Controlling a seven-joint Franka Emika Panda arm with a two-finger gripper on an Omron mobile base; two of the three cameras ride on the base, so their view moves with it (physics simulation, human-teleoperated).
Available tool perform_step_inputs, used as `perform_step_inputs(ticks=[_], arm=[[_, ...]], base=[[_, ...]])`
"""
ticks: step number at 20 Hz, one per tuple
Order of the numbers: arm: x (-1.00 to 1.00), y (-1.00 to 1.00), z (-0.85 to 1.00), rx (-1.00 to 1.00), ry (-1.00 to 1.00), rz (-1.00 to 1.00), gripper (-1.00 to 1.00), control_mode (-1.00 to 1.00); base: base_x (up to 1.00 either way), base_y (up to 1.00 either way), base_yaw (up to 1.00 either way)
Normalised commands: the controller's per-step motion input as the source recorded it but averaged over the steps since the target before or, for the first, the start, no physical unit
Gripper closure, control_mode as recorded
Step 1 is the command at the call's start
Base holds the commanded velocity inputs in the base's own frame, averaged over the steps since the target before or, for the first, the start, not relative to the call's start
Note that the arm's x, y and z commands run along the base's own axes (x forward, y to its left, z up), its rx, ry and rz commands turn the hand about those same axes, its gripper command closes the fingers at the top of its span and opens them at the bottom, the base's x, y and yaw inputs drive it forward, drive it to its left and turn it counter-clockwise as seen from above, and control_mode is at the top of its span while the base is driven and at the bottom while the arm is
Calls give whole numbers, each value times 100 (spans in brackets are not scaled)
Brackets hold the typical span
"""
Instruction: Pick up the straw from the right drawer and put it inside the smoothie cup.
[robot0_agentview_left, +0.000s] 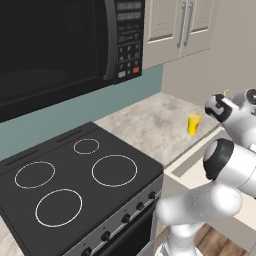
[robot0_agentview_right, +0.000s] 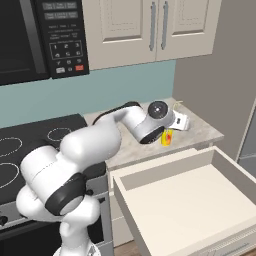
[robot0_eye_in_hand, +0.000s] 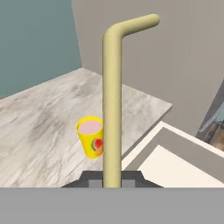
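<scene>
The gripper (robot0_eye_in_hand: 112, 178) is clenched on the straw (robot0_eye_in_hand: 112, 100), which rises from between the finger tips in the hand view as a pale yellow stick with a bent tip at its far end. In the left base view a thin sliver of the straw (robot0_agentview_left: 226, 93) pokes up above the hand, and in the right base view it shows as a fine line (robot0_agentview_right: 177, 103) just above the hand. The smoothie cup (robot0_agentview_left: 193, 124) stands upright on the marbled counter (robot0_agentview_left: 145, 120), near the counter's front edge and apart from the straw; it is bright yellow (robot0_agentview_right: 167, 137) with pink contents and a fruit picture on its side (robot0_eye_in_hand: 91, 136). The right drawer (robot0_agentview_right: 200, 200) stands pulled out below the counter, its pale cream floor bare. The stove (robot0_agentview_left: 75, 175) sits to the left of the counter, under the microwave (robot0_agentview_left: 65, 45)
</scene>
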Motion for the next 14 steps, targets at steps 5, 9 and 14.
perform_step_inputs(ticks=[5,9,14], arm=[[21,-9,18,14,0,19,100,-100],[10,0,0,0,0,18,100,-100],[3,0,-5,0,0,13,100,-100]], base=[[0,0,0],[0,0,0],[0,0,0]])
